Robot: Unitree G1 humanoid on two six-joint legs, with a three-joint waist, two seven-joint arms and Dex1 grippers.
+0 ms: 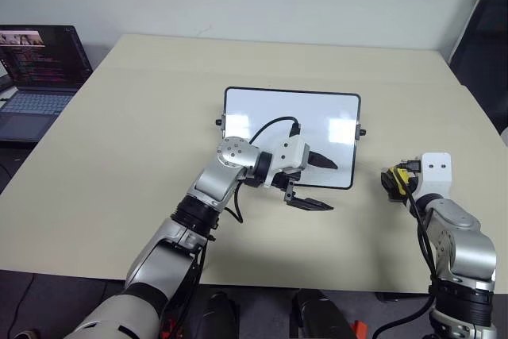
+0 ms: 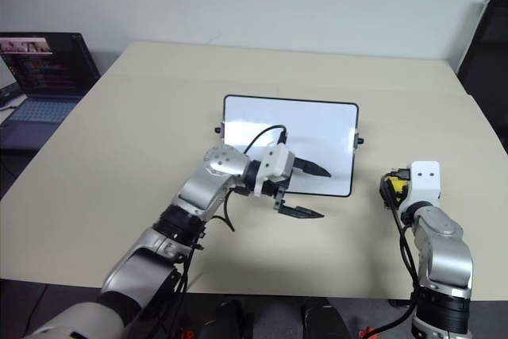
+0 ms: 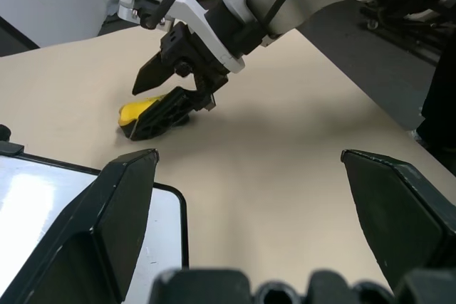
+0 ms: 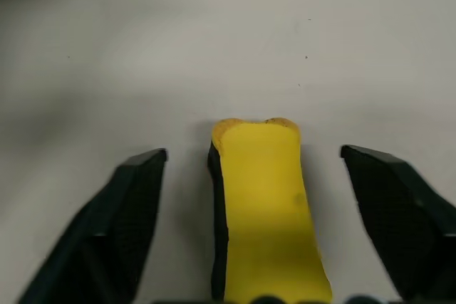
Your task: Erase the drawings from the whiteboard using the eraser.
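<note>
The whiteboard lies flat in the middle of the table, its visible surface white. The drawings are out of view. My left gripper is open, pointing right over the board's near right corner, one finger above the board and the other past its near edge. The yellow eraser with a dark underside lies on the table to the right of the board. My right gripper is open and straddles the eraser, with a gap on each side between its fingers and the block. The eraser rests flat under that gripper.
The beige table extends wide around the board. An open laptop stands off the table's far left corner. A black chair is at the far right.
</note>
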